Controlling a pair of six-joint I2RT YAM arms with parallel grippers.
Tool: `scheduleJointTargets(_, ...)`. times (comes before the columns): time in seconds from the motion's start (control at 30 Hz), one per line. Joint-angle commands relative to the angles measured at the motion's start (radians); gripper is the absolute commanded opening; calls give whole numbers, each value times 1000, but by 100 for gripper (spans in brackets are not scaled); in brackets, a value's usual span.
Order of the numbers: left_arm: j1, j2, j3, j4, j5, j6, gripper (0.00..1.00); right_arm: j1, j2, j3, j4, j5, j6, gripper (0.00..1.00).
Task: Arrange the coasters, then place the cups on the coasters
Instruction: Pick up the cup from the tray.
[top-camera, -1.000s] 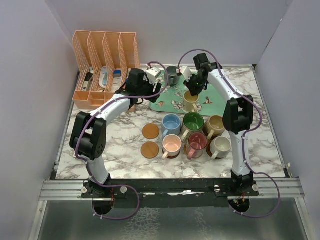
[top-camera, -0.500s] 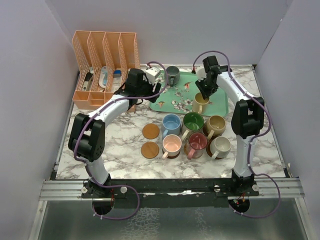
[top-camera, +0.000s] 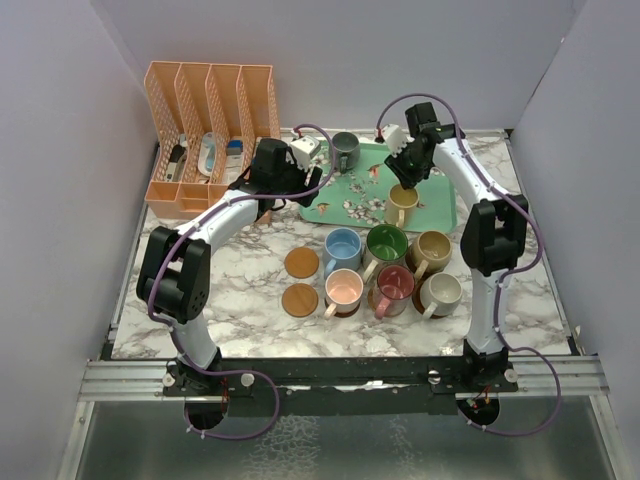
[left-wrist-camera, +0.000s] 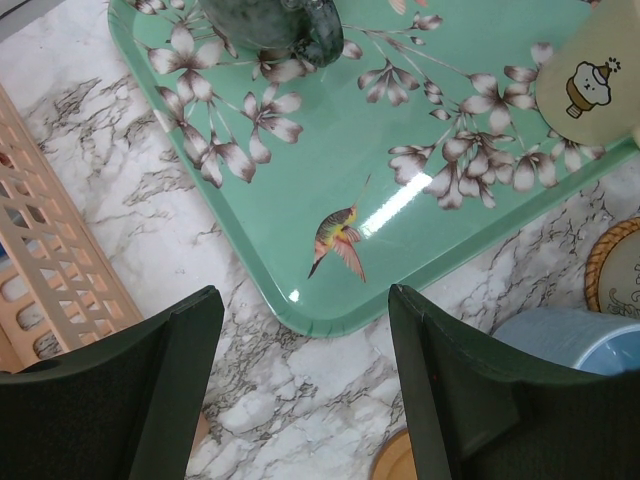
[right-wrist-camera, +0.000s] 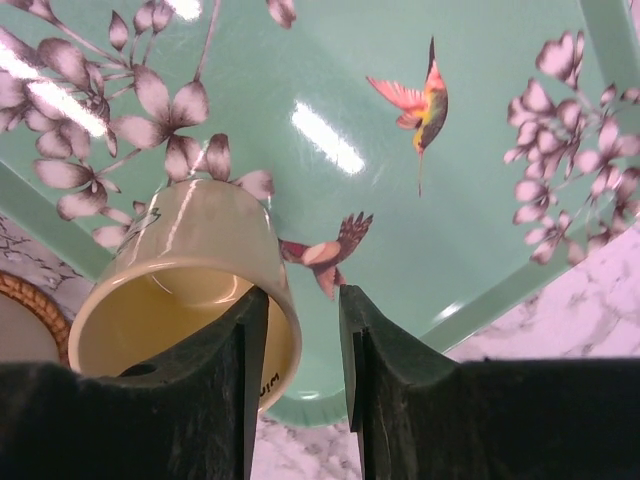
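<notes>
on the teal tray (top-camera: 345, 195) stand the yellow mug (top-camera: 401, 205) and grey mug (top-camera: 345, 150); six cups (top-camera: 343, 245) top coasters, two bare coasters (top-camera: 300, 263) wait. right gripper (right-wrist-camera: 303, 300) sits barely parted astride yellow's rim; left gripper (left-wrist-camera: 303, 300) gapes empty.

white-grey marble table (top-camera: 230, 300). far left: orange file rack (top-camera: 210, 130). far centre: teal floral tray (top-camera: 345, 205). mid: two bare brown coasters (top-camera: 301, 263), one nearer; just right, more coasters show under a 3x2 block of mugs (top-camera: 395, 283).
</notes>
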Motion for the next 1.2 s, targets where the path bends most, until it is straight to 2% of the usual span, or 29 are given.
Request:
scheduleJointTargets(0.0,2,-35,-7,20,12,6,71,2,52,76,-21,-88,-179,34)
scheduleJointTargets(0.4,2,-20,-2,18,2,13,71,3,168,234,-140,-183,-346,33)
scheduleJointTargets(0.47,2,-18,-2,18,-2,16,71,3,183,258,-160,-187,-356,31)
scheduleJointTargets(0.6,2,-9,3,17,-1,17,71,3,185,263,-152,-160,-350,21)
scheduleJointTargets(0.77,1,4,12,12,1,16,71,-2,152,238,-109,-73,-279,13)
scheduleJointTargets(0.97,2,10,20,10,-2,18,71,-20,114,208,-112,30,-96,10)
scheduleJointTargets(1.17,2,18,30,4,-2,18,71,-42,41,88,-123,68,30,9)
